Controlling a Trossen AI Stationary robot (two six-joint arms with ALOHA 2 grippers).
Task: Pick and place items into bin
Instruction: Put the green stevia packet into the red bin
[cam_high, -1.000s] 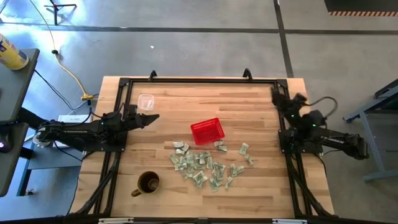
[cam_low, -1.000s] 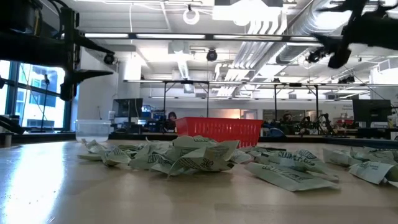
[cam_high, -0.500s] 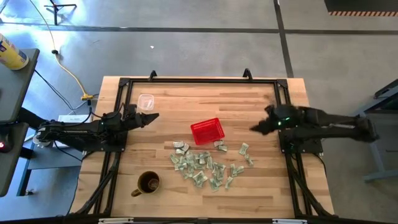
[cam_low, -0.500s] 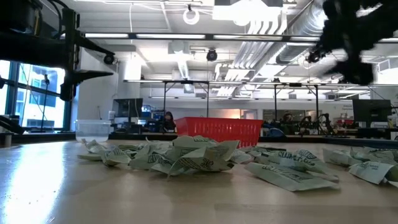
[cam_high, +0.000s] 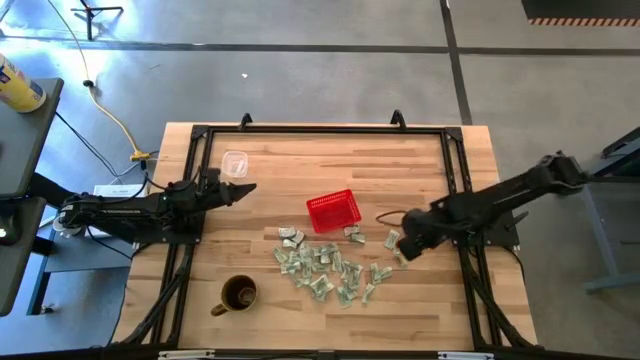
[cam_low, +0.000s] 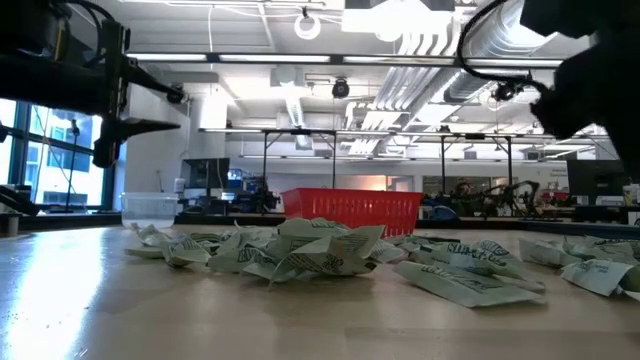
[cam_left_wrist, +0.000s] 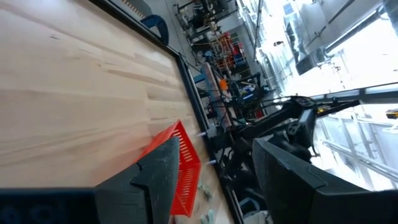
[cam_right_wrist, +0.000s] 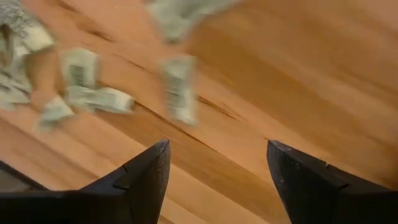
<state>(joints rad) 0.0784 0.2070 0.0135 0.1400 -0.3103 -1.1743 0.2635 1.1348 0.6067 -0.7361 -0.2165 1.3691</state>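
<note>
Several small pale green-and-white packets (cam_high: 330, 265) lie scattered on the wooden table near its middle, just in front of the red mesh basket (cam_high: 333, 211). My right gripper (cam_high: 395, 243) hangs open above the right end of the scatter, pointing steeply down; in its wrist view a few packets (cam_right_wrist: 180, 93) lie on the wood ahead of the fingers. My left gripper (cam_high: 245, 189) waits open and level at the table's left, with the basket (cam_left_wrist: 183, 171) ahead of it.
A clear plastic cup (cam_high: 235, 163) stands at the far left, close to my left gripper. A brown mug (cam_high: 238, 295) stands near the front left. A black frame (cam_high: 320, 128) runs around the table's edges. Bare wood lies to the right of the packets.
My right arm has swung from a folded pose at the table's right edge out toward the middle and down. Its gripper has tipped from pointing upward to pointing steeply down over the right end of the packets. Its fingers show no change of gap.
</note>
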